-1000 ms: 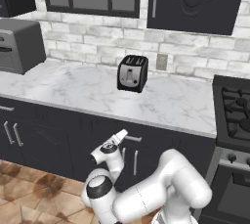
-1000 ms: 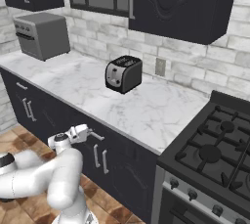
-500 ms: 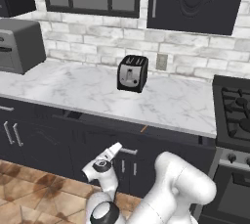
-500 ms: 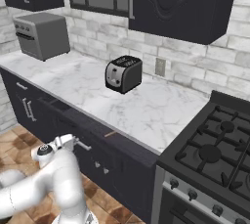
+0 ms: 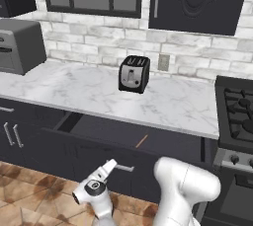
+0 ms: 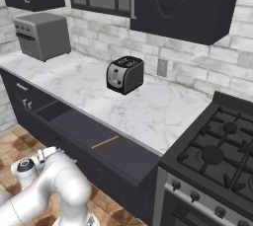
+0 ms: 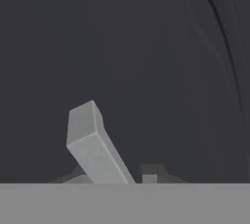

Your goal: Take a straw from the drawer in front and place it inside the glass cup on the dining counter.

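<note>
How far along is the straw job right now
Done: the drawer stands pulled out, with the straw lying bare inside. In hand: the gripper is at the drawer's silver handle. Left: pick up the straw and put it in the cup.

no readable text, labels, brands or numbers anywhere (toaster (image 5: 134,73) front and stove (image 6: 217,157) knobs beside it too small and blurry to show markings)
</note>
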{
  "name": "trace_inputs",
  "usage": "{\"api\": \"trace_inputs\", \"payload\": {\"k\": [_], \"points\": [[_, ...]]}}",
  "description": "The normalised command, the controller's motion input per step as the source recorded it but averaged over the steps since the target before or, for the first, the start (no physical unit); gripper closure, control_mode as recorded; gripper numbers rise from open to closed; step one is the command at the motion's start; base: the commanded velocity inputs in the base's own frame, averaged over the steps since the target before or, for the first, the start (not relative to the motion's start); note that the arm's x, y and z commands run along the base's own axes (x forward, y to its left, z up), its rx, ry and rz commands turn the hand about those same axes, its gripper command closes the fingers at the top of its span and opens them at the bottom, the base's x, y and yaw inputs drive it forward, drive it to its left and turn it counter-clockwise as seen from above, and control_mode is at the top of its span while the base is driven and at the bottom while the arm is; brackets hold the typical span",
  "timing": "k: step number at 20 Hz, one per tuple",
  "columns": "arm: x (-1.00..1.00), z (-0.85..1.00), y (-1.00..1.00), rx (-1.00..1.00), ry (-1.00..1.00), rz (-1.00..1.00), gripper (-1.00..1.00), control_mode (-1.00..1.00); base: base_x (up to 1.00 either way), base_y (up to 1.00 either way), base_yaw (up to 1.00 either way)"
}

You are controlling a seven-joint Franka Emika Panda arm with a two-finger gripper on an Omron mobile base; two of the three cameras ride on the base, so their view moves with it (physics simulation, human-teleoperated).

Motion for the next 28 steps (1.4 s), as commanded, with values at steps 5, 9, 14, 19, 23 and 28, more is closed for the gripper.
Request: {"api": "trace_inputs", "payload": {"k": [5, 9, 14, 19, 23, 28], "points": [[-0.66, 0.0, 0.43, 0.0, 0.0, 0.0, 1.0, -1.0, 0.0, 0.0, 0.0], [-0.57, 0.0, 0.38, 0.0, 0.0, 0.0, 1.0, -1.0, 0.0, 0.0, 0.0], [-0.44, 0.0, 0.38, 0.0, 0.0, -0.01, 1.0, -1.0, 0.0, 0.0, 0.0], [-0.24, 0.01, 0.36, 0.0, 0.04, -0.03, -1.0, -1.0, 0.0, 0.0, 0.0], [-0.14, 0.23, 0.06, 0.04, 0.13, -0.06, -1.0, -1.0, 0.0, 0.0, 0.0], [-0.28, 0.4, 0.0, 0.19, 0.32, -0.07, -1.0, -1.0, 0.0, 0.0, 0.0]]}}
